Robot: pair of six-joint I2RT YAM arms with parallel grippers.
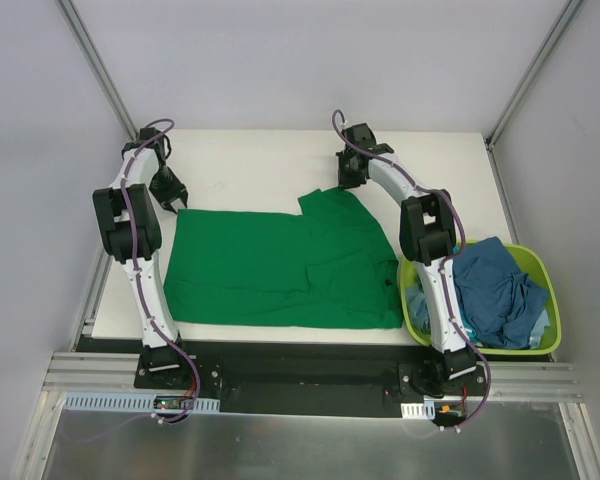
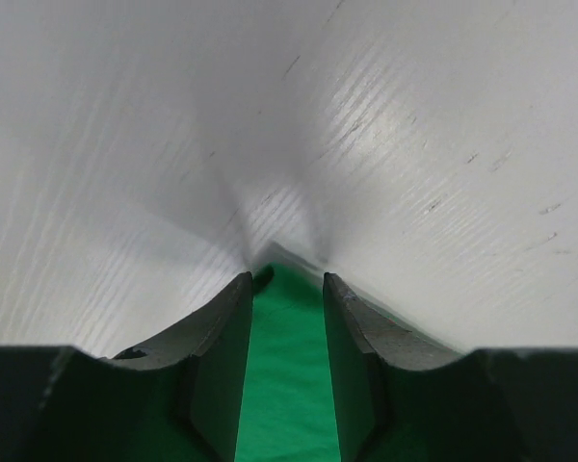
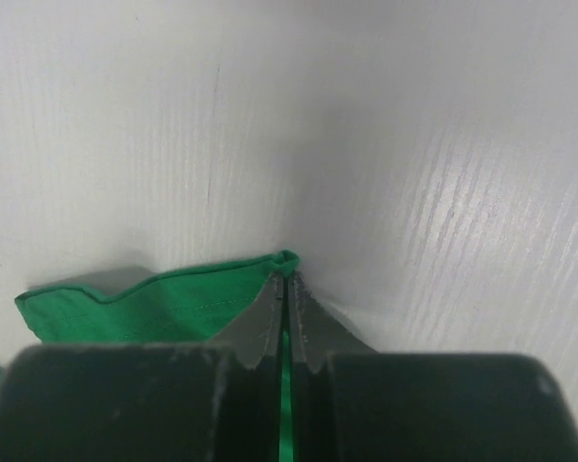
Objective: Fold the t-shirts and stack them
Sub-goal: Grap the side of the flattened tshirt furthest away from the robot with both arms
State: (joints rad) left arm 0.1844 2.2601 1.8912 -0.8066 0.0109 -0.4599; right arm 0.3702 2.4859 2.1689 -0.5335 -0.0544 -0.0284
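Note:
A large bright green t-shirt [image 1: 280, 265] lies spread flat on the white table [image 1: 250, 165]. My left gripper [image 1: 177, 203] is at the shirt's far left corner. In the left wrist view it [image 2: 287, 279] is open, low on the table, with the green cloth [image 2: 287, 375] lying between the fingers. My right gripper [image 1: 348, 184] is at the shirt's far right corner. In the right wrist view it [image 3: 289, 276] is shut on the green hem [image 3: 144, 303]. Blue t-shirts [image 1: 495, 290] and a bit of teal cloth [image 1: 418, 300] lie crumpled in the basket.
A lime-green plastic basket [image 1: 528, 251] stands at the table's right front, beside the right arm. Grey walls and metal frame posts enclose the table. The table's front edge runs just below the green shirt's near hem.

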